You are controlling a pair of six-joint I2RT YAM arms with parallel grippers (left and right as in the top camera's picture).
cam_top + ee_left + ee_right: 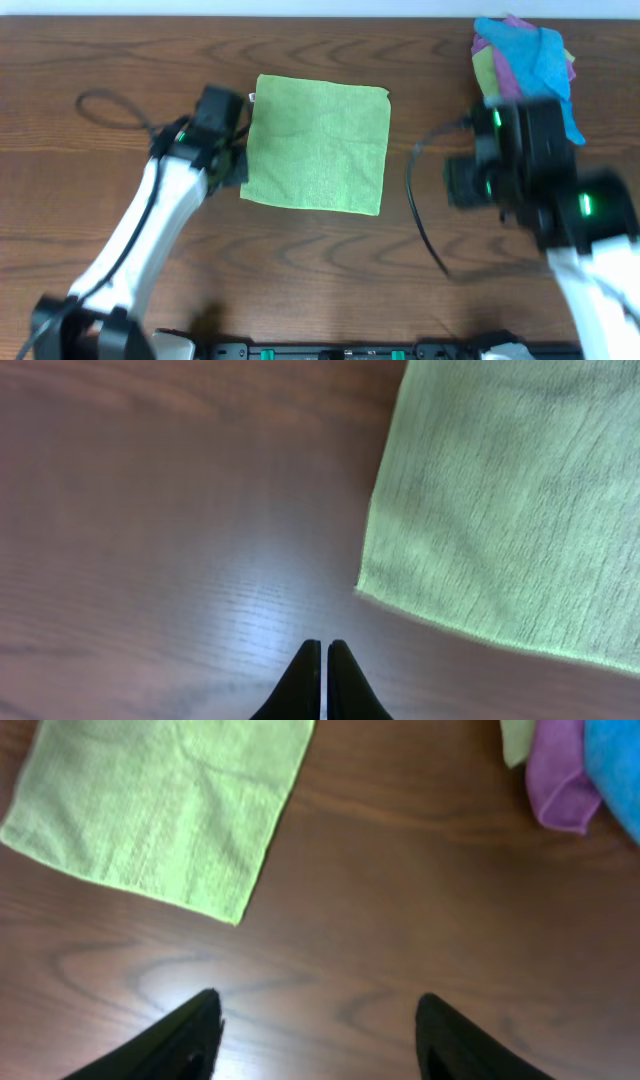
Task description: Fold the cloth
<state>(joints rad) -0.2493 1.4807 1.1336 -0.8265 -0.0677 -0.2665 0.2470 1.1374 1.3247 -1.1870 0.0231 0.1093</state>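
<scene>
One lime-green cloth (315,143) lies spread flat and unfolded on the dark wooden table (320,290), just toward 12 o'clock from the middle in the overhead view, with its small white tag (251,97) poking out at the cloth's 10 o'clock corner. At the cloth's 8 o'clock, the left gripper (323,652) hovers just off the near-left corner, its two black fingers pressed together on nothing; the left wrist view shows bare wood between the tips and the cloth's edge. At the cloth's 3 o'clock, well apart from it, the right gripper (318,1008) hangs over bare table with its fingers (200,1020) spread wide and nothing between them. Farther out, at the cloth's 2 o'clock near the table's far right edge, a bright blue cloth (545,55) and a purple cloth (510,72) sit bunched in a heap. A black cable (110,105) loops above the wood at the cloth's 9 o'clock, beyond the left arm.
</scene>
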